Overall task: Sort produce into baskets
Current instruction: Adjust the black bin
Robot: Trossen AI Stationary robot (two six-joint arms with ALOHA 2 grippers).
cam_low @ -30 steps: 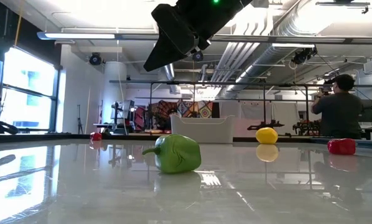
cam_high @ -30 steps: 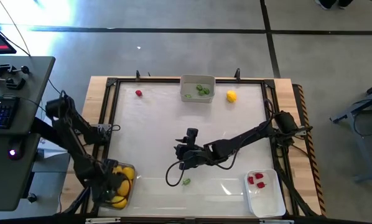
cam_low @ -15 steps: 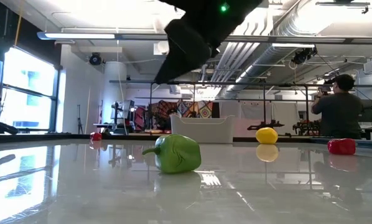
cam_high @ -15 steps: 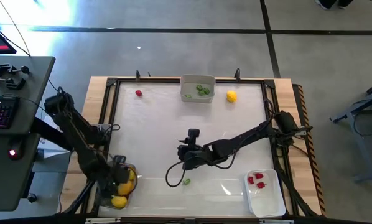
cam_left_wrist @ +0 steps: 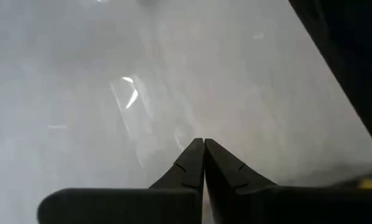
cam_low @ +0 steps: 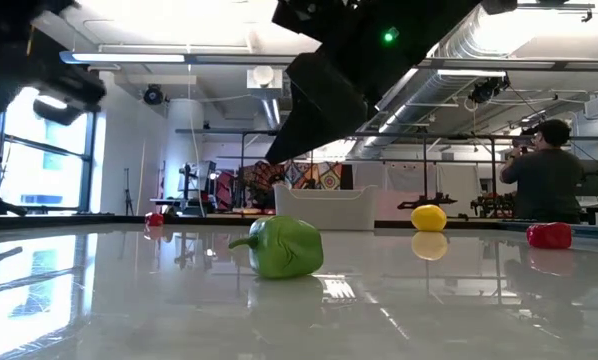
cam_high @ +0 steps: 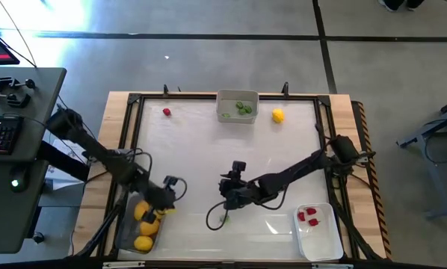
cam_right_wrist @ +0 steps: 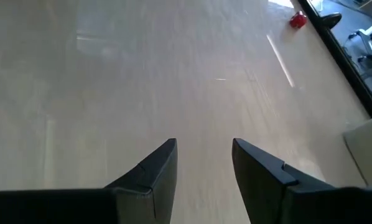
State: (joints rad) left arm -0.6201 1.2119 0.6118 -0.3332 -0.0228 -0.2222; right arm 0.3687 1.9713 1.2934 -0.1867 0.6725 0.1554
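A small green piece [cam_high: 223, 219] [cam_low: 284, 247] lies on the white table near its front edge. My right gripper [cam_high: 227, 193] [cam_right_wrist: 204, 149] hangs open just above and beyond it, with nothing between its fingers. My left gripper [cam_high: 176, 191] [cam_left_wrist: 203, 146] is shut and empty, above the table beside the clear bin [cam_high: 123, 232], which holds yellow ovals [cam_high: 143, 224]. At the far edge, the grey bin [cam_high: 237, 97] holds green pieces. The white bin [cam_high: 335, 239] at the near right holds red pieces [cam_high: 307, 217].
A loose red piece [cam_high: 167, 112] lies at the far left and a yellow oval [cam_high: 278, 115] right of the grey bin. A raised dark frame [cam_high: 134, 134] borders the table. A person [cam_low: 544, 170] stands in the room behind.
My left gripper has swung up out of the clear bin toward the table's middle, turning as it went, and has stayed shut. My right gripper has sunk a little toward the green piece, still open. The loose produce has not moved.
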